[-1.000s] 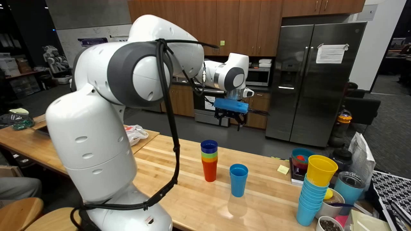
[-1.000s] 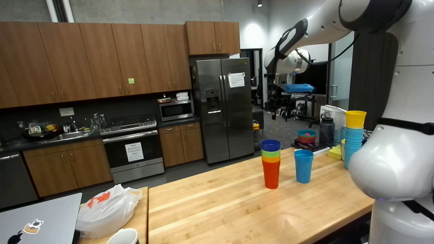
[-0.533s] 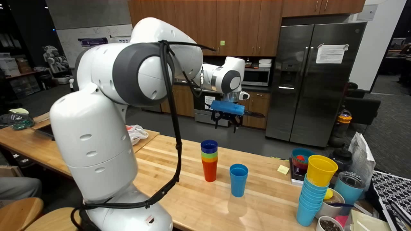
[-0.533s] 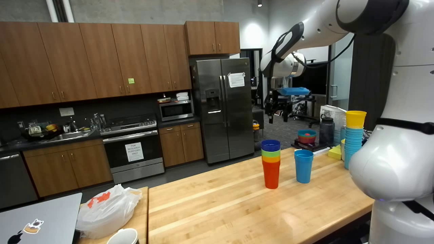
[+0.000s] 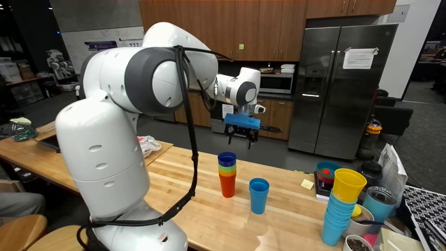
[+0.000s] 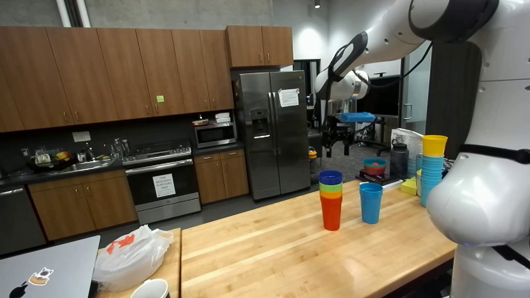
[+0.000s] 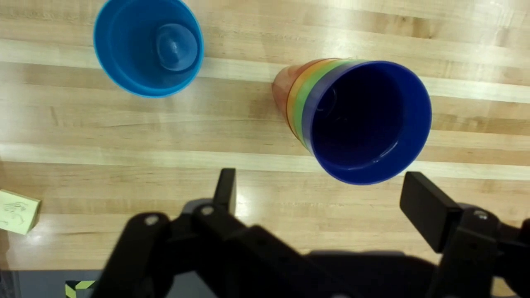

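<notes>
Lab kitchen, fridge [image 6: 285, 145], sink [image 6: 87, 166], stove [image 6: 143, 188] bearing research-purposes sign [image 6: 164, 185]

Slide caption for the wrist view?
Looking down past an open, empty hand: nested multicolored cups, a single blue cup and sticky notes on a wooden tabletop.

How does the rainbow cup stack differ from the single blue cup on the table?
The cup stack is several nested cups banded blue, green, orange and red; the blue cup is alone and one colour. The cup stack stands taller than the blue cup. Both stand upright.
</notes>
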Action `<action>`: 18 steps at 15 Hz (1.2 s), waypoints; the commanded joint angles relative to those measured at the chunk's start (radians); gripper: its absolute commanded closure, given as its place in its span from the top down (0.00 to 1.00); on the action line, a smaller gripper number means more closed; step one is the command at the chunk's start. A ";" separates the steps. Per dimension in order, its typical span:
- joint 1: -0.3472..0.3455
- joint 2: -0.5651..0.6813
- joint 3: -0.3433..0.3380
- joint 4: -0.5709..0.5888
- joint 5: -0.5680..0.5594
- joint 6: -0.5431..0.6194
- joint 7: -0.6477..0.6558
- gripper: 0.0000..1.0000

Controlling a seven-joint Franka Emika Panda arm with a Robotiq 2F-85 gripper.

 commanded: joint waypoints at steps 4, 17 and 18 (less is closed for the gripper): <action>0.004 -0.020 0.003 -0.049 0.010 0.005 -0.004 1.00; 0.001 -0.024 0.000 -0.107 0.014 0.013 -0.003 1.00; 0.000 -0.024 0.000 -0.111 0.015 0.013 -0.003 1.00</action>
